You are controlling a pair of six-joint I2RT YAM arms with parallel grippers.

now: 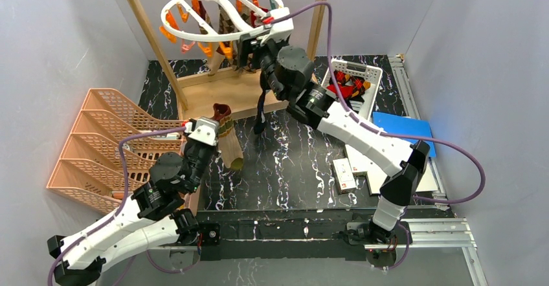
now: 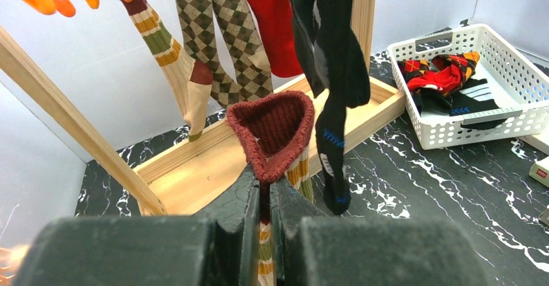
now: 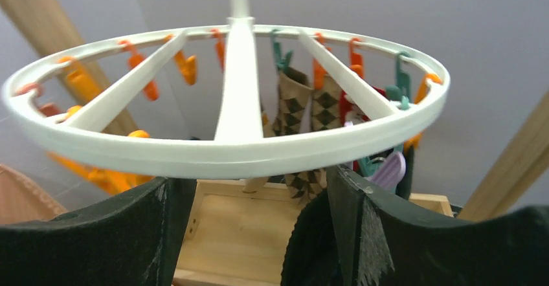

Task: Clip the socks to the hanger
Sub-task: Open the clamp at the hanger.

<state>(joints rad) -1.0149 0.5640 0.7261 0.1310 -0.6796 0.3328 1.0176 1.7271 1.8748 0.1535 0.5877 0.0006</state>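
Observation:
The white ring hanger [image 1: 194,37] hangs from the wooden frame, with orange and teal clips under it. In the left wrist view, a striped sock [image 2: 178,59], an argyle pair [image 2: 239,53], a red sock [image 2: 275,21] and a long black sock [image 2: 333,59] hang from it. My left gripper [image 1: 219,127] [image 2: 268,182] is shut on the maroon cuff of another striped sock [image 2: 275,124] [image 1: 230,147], held in front of the frame's base. My right gripper [image 1: 251,43] [image 3: 256,179] is open and empty, just under the ring's near rim [image 3: 239,150], next to the black sock [image 1: 260,108].
The wooden frame's base tray [image 1: 226,95] stands under the hanger, with uprights on each side. A white lattice basket [image 1: 369,72] [image 2: 479,127] at the right holds several more socks. An orange tiered rack [image 1: 110,143] stands at the left. A blue sheet [image 1: 401,127] and small white boxes [image 1: 343,173] lie at the right.

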